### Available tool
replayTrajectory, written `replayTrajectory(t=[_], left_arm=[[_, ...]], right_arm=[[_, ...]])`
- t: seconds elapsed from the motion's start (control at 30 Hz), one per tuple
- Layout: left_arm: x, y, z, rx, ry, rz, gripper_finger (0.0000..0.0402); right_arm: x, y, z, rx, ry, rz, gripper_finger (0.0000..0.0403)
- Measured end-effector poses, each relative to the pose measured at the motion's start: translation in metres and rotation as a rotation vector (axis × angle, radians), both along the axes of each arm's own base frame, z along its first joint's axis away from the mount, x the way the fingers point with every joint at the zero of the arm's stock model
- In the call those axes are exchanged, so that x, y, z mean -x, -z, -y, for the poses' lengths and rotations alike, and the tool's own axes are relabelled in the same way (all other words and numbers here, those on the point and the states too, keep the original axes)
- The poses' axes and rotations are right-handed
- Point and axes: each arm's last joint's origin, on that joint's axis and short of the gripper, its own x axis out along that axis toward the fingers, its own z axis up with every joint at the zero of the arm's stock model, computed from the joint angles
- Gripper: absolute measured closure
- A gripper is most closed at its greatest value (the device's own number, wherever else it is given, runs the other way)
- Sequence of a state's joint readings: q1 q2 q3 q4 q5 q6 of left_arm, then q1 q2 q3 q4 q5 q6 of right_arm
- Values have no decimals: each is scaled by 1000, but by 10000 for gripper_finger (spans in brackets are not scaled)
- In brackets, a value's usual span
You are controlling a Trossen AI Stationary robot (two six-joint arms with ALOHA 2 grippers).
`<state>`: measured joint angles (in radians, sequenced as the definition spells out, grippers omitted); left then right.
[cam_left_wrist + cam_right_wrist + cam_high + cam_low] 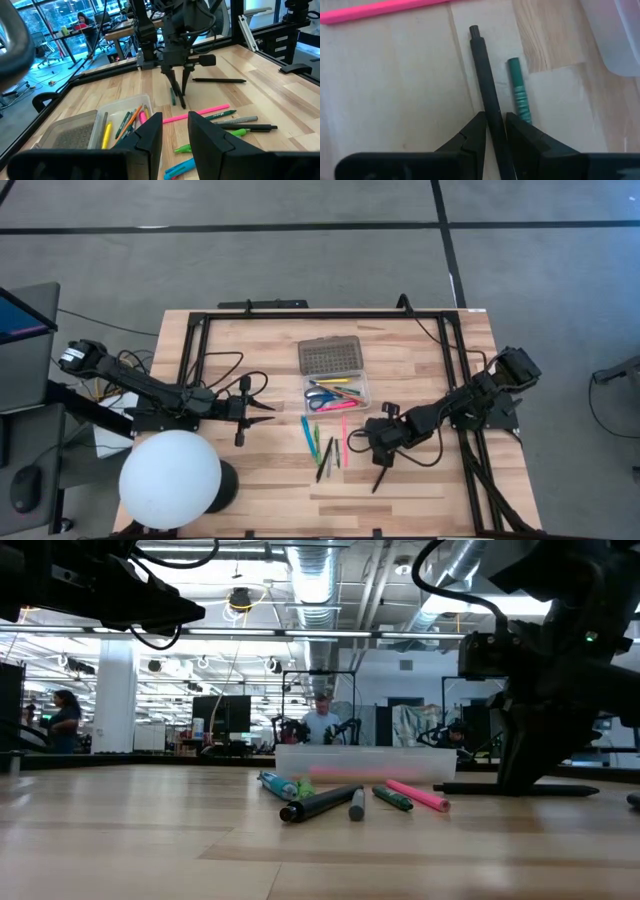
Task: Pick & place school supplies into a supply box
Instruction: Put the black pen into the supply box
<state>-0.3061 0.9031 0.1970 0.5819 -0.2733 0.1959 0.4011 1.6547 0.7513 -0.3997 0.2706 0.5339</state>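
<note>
Black pen (487, 95) btwn right gripper (494, 131) jaws, lower end hidden.

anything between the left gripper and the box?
Bare wood only. In the high view the left gripper points at the box, apart from it, with nothing on the stretch between; the loose pens lie farther forward.

pens (350, 802) on table (150, 840), clear supply box (365, 762) behind
</note>
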Motion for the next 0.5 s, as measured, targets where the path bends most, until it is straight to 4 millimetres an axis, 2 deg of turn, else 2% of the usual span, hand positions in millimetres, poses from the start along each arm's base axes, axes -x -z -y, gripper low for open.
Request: replayTrajectory(t=[0.3, 0.5], left_arm=[[0, 0, 0, -1, -1, 0, 315], [0, 0, 0, -1, -2, -1, 315]], right_arm=[[1, 1, 0, 7, -7, -8, 338], [1, 1, 0, 16, -33, -12, 364]])
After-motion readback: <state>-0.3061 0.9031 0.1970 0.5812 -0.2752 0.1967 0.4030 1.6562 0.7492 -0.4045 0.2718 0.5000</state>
